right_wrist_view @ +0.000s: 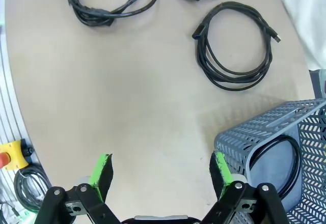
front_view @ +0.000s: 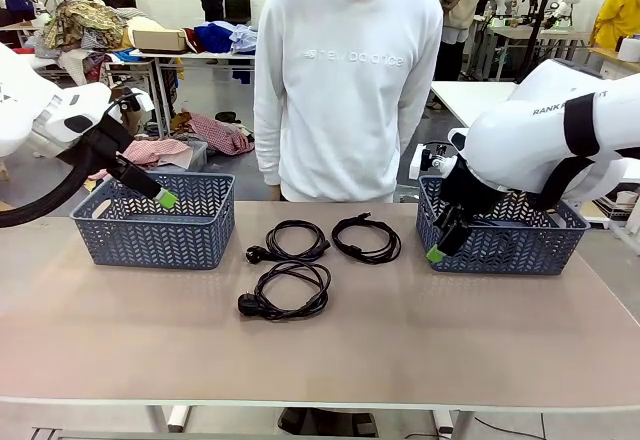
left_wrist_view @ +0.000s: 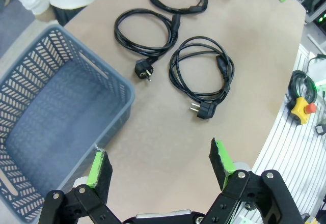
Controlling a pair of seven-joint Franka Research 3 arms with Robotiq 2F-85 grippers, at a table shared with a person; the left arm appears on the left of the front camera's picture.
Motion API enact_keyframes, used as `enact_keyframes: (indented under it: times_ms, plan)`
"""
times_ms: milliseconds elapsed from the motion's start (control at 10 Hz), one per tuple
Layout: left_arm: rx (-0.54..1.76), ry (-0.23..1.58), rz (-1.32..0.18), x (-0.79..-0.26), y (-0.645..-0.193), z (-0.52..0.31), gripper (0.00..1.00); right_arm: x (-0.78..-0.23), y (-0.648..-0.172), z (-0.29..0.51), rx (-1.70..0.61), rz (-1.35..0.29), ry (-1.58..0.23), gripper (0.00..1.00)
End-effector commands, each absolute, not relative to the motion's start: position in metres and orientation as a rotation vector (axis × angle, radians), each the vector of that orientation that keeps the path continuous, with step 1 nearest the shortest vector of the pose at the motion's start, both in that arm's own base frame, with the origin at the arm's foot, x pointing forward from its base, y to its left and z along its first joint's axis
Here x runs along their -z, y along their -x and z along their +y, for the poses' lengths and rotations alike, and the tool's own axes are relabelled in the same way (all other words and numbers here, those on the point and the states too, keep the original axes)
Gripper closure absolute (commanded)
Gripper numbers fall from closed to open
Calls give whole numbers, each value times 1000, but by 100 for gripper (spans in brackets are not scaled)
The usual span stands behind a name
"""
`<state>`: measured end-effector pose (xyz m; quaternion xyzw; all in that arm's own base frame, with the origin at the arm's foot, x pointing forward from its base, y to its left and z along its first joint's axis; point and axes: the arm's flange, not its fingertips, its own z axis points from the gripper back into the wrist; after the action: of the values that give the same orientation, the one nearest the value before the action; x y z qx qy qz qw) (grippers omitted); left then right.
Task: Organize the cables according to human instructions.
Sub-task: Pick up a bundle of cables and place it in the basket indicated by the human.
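Observation:
Three black coiled cables lie mid-table: one at the front, one behind it, one to the right. A fourth cable rests inside the right basket. My left gripper hangs open at the near rim of the left basket, holding nothing. My right gripper is open and empty just outside the right basket's near wall. The person in a white sweatshirt stands behind the table, arms down.
The left basket has nothing in it. Bare tabletop stretches in front of the cables. A yellow emergency-stop box and loose wires sit off the table's edge. Other tables with clothes stand far behind.

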<state>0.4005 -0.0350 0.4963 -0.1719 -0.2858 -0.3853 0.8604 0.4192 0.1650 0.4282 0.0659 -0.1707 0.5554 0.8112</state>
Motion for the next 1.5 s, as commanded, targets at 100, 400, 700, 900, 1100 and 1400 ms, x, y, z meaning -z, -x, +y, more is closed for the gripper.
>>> enact_keyframes:
  times_ms: [100,400,700,900,1100,1400]
  plan:
    - [824,382,-615,-493,-400,-33,0,-429,-419,166,-1184,-368,-140,0]
    - [824,382,-615,-493,-400,-33,0,-429,-419,166,-1184,-368,-140,0]
    - [824,382,-615,-493,-400,-33,0,-429,-419,166,-1184,-368,-140,0]
    - [824,382,-615,-493,-400,-33,0,-429,-419,166,-1184,-368,-140,0]
    - [824,382,-615,-493,-400,-33,0,-429,-419,166,-1184,-368,-140,0]
    - [824,382,-615,-493,-400,-33,0,-429,-419,166,-1184,-368,-140,0]
